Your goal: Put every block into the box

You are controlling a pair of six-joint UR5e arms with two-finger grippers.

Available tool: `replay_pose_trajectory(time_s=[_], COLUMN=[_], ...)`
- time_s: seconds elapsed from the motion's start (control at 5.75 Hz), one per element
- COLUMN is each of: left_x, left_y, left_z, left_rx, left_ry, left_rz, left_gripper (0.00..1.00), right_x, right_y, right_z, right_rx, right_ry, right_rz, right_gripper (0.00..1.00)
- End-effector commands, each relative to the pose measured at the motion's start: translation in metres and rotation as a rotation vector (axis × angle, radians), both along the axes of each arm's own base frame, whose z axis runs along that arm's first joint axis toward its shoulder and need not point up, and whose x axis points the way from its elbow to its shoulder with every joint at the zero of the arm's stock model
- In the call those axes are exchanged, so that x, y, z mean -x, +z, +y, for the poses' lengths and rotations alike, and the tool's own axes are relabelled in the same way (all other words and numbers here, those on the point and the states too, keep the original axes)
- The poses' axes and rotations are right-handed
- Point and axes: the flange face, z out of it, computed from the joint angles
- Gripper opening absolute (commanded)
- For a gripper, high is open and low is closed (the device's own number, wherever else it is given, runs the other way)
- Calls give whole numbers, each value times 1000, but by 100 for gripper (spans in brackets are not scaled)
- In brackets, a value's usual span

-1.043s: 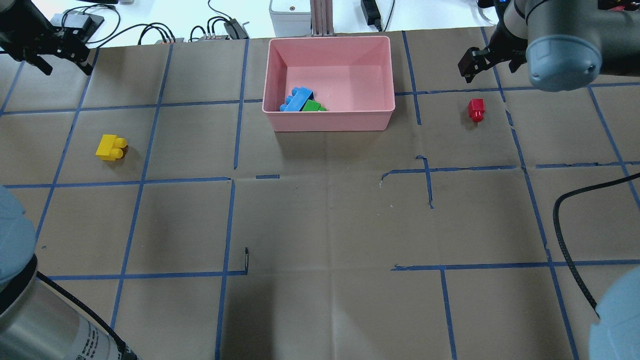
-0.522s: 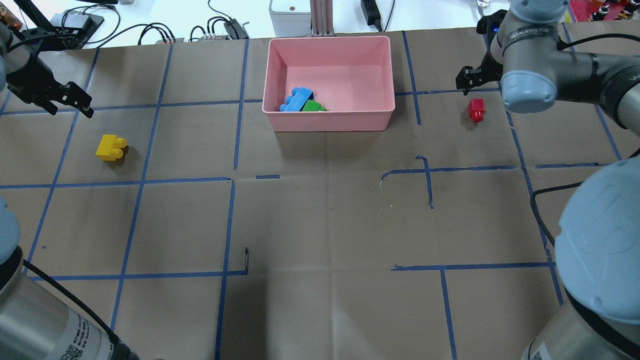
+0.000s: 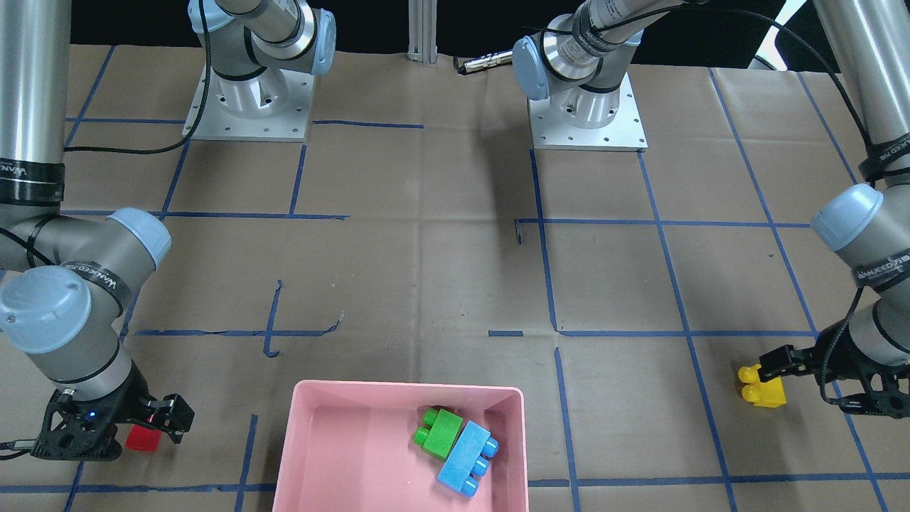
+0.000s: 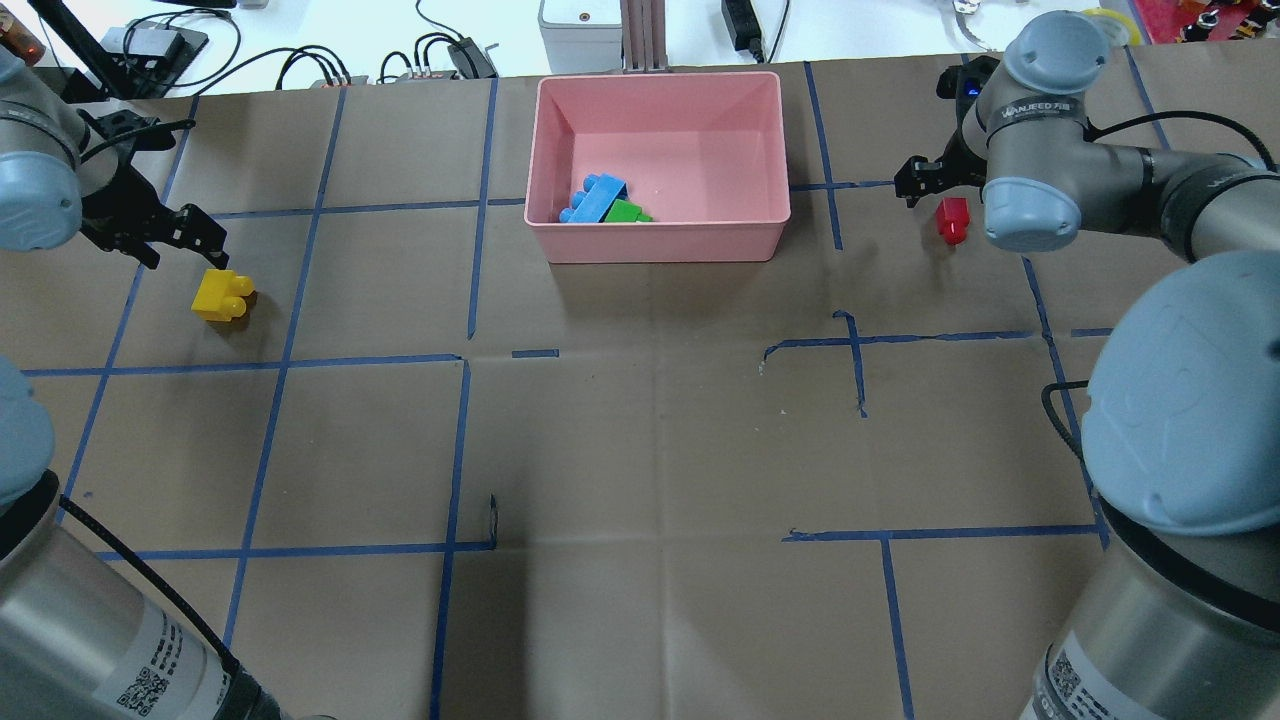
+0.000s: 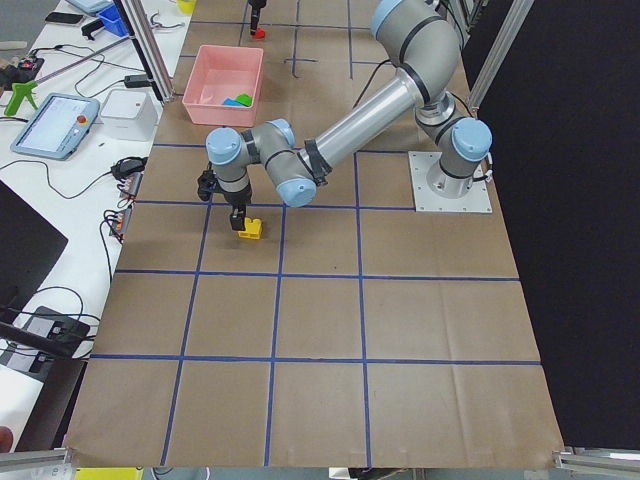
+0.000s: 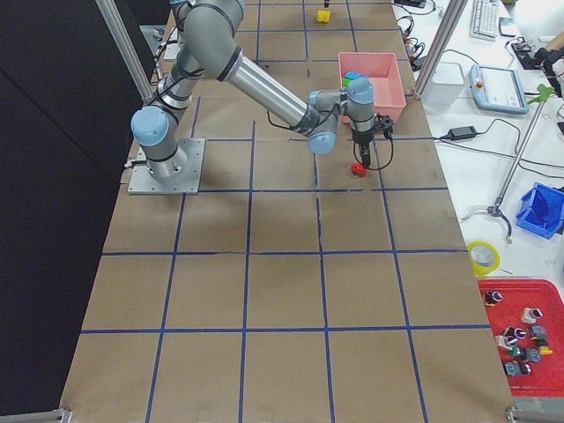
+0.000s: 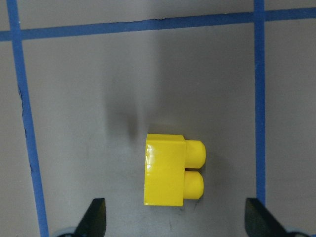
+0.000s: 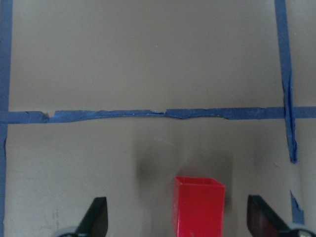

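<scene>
Left gripper [image 7: 177, 219]: two dark, tapered fingers spread wide and grasping nothing. In the wrist view the yellow block [image 7: 170, 170] lies between their lines and just ahead of the tips, untouched. It is glossy moulded plastic, a squared body with two rounded studs, lying on its side on the table to the left of the box.

Right gripper [image 8: 178, 219]: likewise released, with the fingers wide apart. The red block [image 8: 197, 205] shows between them at the lower edge of the wrist view. It is the smallest piece, smooth and square-edged, and it lies on the table to the right of the box.

Box [image 4: 660, 245]: a pink plastic rectangle with rounded corners, a raised rim and a smooth matte floor, standing at the far middle of the table. The blue block [image 4: 595, 198], longer and three-studded, lies inside it near the front wall, touching the green block [image 4: 625, 212].

Table [image 4: 650, 430]: creased brown paper, divided into squares by blue tape [image 7: 148, 23].
</scene>
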Motion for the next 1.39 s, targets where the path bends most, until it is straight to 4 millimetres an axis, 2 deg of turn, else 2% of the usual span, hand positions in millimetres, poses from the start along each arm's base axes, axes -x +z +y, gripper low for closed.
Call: replay_pose_trajectory(time_s=[0.0, 0.17, 0.35, 0.52, 0.7, 0.87, 1.04, 1.22], left_x=[3, 7, 8, 9, 8, 7, 6, 5], left_y=[-24, -39, -60, -68, -66, -63, -60, -56], left_z=[4, 10, 14, 15, 14, 14, 13, 10], left_rx=[-21, -18, -13, -8, -4, -2, 1, 8], left_ry=[4, 1, 1, -3, -3, -3, -3, -5], left_rz=[11, 10, 7, 4, 1, -7, -12, -18], left_gripper=[99, 99, 99, 99, 90, 69, 55, 41], right_x=[13, 16, 18, 18, 18, 17, 16, 16], right_y=[-14, -19, -22, -23, -20, -18, -14, -3], right_z=[4, 8, 9, 9, 8, 7, 7, 5], right_rx=[-19, -32, -36, -40, -35, -30, -26, -9], right_ry=[-10, -15, -19, -17, -19, -19, -15, -15], right_rz=[-1, -2, -3, -2, -2, -2, -3, 1], right_gripper=[99, 99, 90, 81, 55, 30, 10, 5])
